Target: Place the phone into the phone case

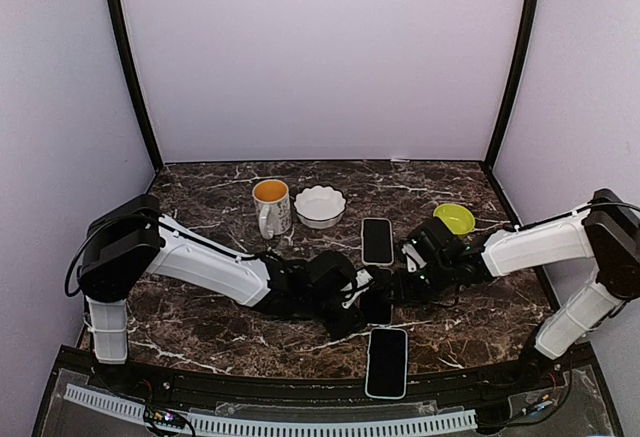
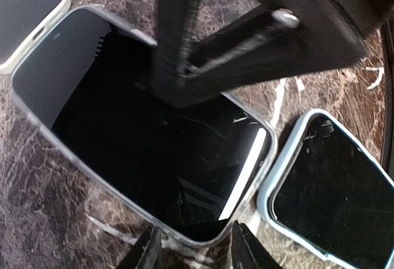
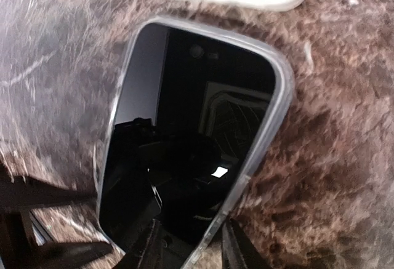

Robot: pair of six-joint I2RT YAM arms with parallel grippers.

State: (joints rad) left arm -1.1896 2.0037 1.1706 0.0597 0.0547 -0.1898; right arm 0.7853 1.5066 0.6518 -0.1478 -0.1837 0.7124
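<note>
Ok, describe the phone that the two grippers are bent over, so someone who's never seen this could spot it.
On the dark marble table, look mid-table where the left gripper and right gripper meet. The phone lies flat there, between the far phone and the near phone. Its case is clear, theirs pale and opaque.

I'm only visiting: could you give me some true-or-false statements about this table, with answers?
1. The mug stands left of the white bowl. True.
2. The yellow bowl sits beside the mug. False: it is apart from it, near the right arm.
3. The left gripper and right gripper are both at the middle phone. True.
4. The mug lies on its side. False: it stands upright.
</note>
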